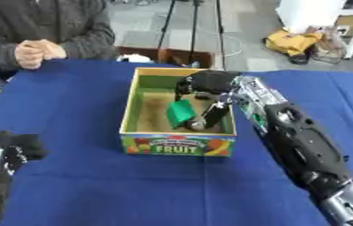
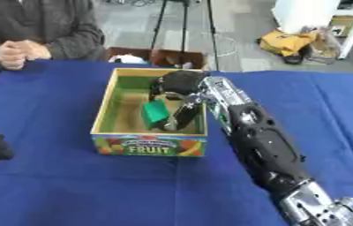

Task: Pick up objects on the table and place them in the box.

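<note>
With green block (image 1: pixel 181 112) pinched in right hand (image 1: pixel 207 84) over the FRUIT box (image 1: pixel 177 145), lower further, then uncurl fingers. Left hand (image 1: pixel 16 146) open and empty, lower left; leave idle

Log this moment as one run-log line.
right hand: over box, fingers down inside | green object: in box, at fingertips | left hand: idle, lower left | grip: unclear

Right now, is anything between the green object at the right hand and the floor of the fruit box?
Nothing visible. The right hand is already over the box, with the green object at its fingers inside the walls, above the bare floor. The left hand rests at the lower left, away from it.
</note>
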Controlling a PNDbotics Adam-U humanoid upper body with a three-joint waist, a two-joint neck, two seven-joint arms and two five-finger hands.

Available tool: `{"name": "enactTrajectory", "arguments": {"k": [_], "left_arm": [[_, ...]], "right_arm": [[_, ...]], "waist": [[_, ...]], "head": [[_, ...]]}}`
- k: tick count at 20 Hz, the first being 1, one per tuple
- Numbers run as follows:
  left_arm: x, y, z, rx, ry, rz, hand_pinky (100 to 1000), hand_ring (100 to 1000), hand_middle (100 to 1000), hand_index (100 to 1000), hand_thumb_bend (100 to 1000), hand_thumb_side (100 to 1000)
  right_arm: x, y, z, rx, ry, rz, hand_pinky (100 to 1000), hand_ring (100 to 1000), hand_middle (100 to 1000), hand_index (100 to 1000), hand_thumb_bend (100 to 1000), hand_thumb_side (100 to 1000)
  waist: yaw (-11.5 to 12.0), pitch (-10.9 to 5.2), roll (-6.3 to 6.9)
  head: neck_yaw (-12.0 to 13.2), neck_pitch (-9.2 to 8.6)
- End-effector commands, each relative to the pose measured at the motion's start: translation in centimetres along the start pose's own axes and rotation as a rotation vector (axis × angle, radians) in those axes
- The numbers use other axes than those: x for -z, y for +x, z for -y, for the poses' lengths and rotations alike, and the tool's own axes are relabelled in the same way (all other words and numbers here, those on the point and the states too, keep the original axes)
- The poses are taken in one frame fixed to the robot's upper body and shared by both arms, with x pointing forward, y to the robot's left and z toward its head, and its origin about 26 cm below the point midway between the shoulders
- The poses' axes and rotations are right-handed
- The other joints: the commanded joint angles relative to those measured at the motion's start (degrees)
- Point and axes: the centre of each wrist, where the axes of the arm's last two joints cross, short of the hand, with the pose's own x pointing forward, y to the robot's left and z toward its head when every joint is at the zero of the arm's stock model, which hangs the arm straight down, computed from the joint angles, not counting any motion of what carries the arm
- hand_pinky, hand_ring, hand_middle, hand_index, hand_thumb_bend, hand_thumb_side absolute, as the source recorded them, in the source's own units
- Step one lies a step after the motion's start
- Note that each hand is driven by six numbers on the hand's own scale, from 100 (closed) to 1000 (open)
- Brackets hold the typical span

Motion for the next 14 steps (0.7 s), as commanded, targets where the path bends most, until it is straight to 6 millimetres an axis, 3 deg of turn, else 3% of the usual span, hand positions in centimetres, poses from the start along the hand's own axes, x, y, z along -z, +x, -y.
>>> {"name": "enactTrajectory", "arguments": {"k": [1, 5, 9, 12, 14], "left_arm": [[0.3, 0.7, -0.3, 0.008, 0.002, 0.025, 671, 586, 555, 696, 424, 974], [0.3, 0.6, -0.4, 0.009, 0.005, 0.023, 671, 585, 554, 695, 425, 973], [0.0, 0.5, -0.6, 0.013, 0.016, 0.015, 671, 585, 554, 695, 425, 972], [-0.3, 0.2, -0.9, 0.020, 0.033, 0.004, 671, 585, 554, 695, 424, 971], [-0.5, 0.1, -1.2, 0.025, 0.049, -0.002, 671, 585, 553, 695, 425, 970]], "right_arm": [[-0.6, -0.6, 1.8, -0.028, -0.071, -0.011, 748, 814, 851, 855, 466, 473], [-1.0, -0.8, 2.3, -0.023, -0.091, -0.013, 751, 816, 855, 863, 469, 485], [-2.3, -1.4, 3.2, 0.045, -0.226, -0.019, 697, 722, 749, 814, 381, 439], [-5.0, -2.1, 3.5, 0.212, -0.453, -0.023, 678, 685, 726, 787, 253, 456], [-7.4, -2.2, 3.4, 0.340, -0.590, -0.042, 660, 658, 706, 771, 223, 455]], "waist": [[-0.2, -0.92, 0.20], [-0.6, -1.08, 0.28], [-2.0, -1.49, 0.51], [-4.2, -1.98, 1.05], [-5.8, -2.21, 1.30]], "head": [[0.3, -0.30], [0.5, -0.20], [1.4, 0.10], [3.0, 0.30], [3.8, 0.49]]}}
